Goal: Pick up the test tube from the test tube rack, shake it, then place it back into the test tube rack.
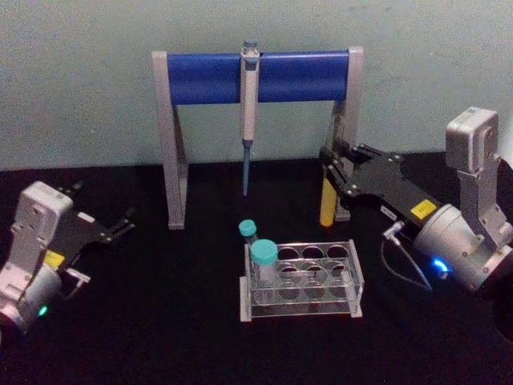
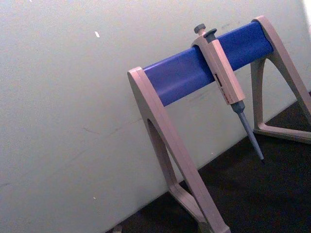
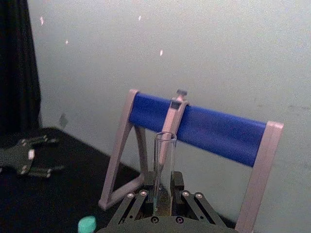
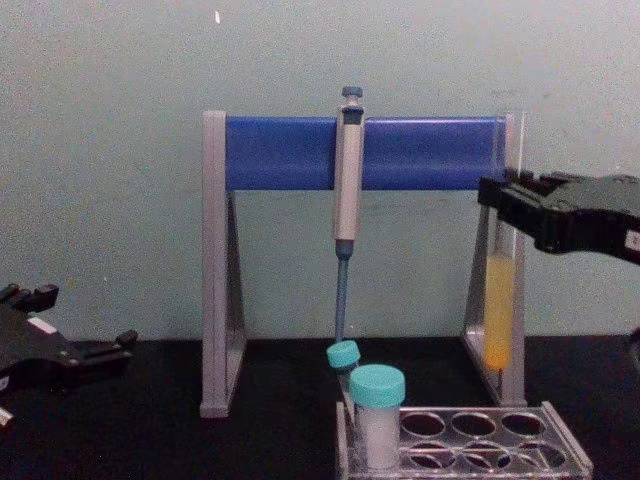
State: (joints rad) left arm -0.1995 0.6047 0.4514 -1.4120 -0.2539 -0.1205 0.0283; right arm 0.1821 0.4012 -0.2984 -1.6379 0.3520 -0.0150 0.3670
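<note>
The test tube [image 1: 326, 205], clear with yellow liquid in its lower part, hangs upright in the air behind the right end of the test tube rack [image 1: 357, 282]. My right gripper [image 1: 331, 166] is shut on its upper part. From the chest, the test tube [image 4: 498, 310] hangs in front of the stand's right leg, its round bottom well above the test tube rack [image 4: 562, 447], and the right gripper [image 4: 506, 207] holds it near the top. The right wrist view looks up the test tube [image 3: 164, 165] rising between the fingers [image 3: 137, 204]. My left gripper [image 1: 123, 224] rests open at the far left.
Two teal-capped tubes [image 1: 263, 255] [image 1: 248, 229] stand in the rack's left end. Behind the rack is a grey-and-blue pipette stand [image 1: 208, 77] with a pipette [image 1: 249, 100] hanging from its bar. A black tabletop lies around the rack, and a pale wall is behind.
</note>
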